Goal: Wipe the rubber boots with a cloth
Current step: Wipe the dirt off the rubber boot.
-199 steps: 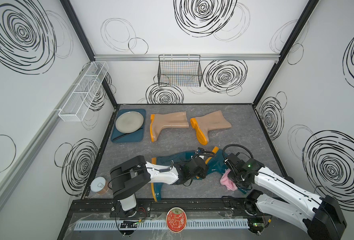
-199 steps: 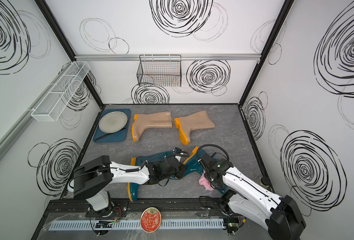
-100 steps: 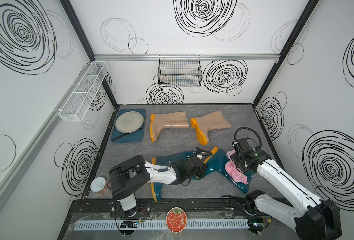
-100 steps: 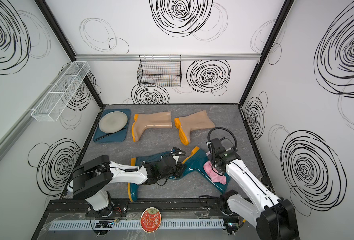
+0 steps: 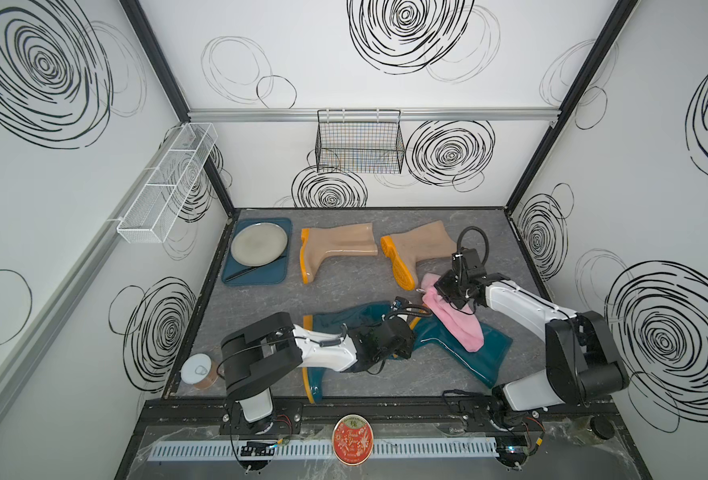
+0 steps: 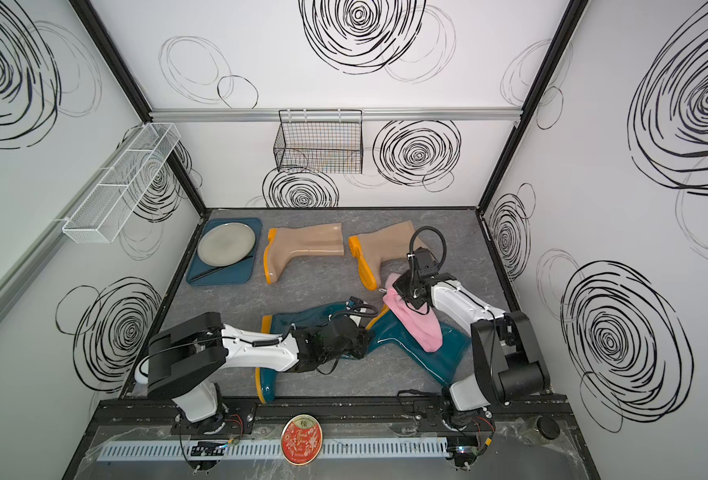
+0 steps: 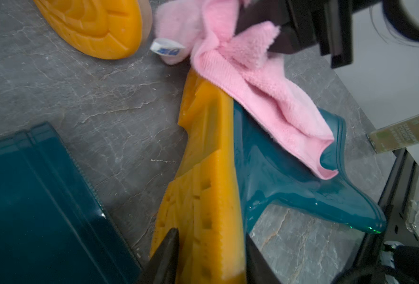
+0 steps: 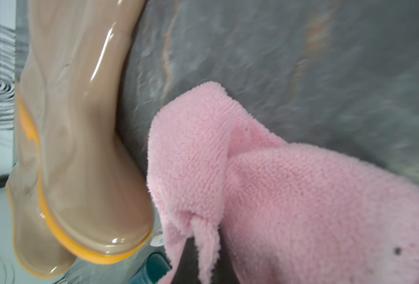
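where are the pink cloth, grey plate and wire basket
pink cloth [image 5: 464, 336]: in a top view, loose end
grey plate [image 5: 259, 244]: in a top view, bare centre
wire basket [image 5: 358, 147]: in a top view, front mesh

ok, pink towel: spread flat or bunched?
Bunched: the fluffy pink terry towel drapes in folds across the glossy dark teal rubber boot.

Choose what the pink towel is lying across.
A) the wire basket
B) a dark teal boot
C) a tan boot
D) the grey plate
B: the pink towel drapes over the shaft of a dark teal boot, with one end pinched in the right tool.
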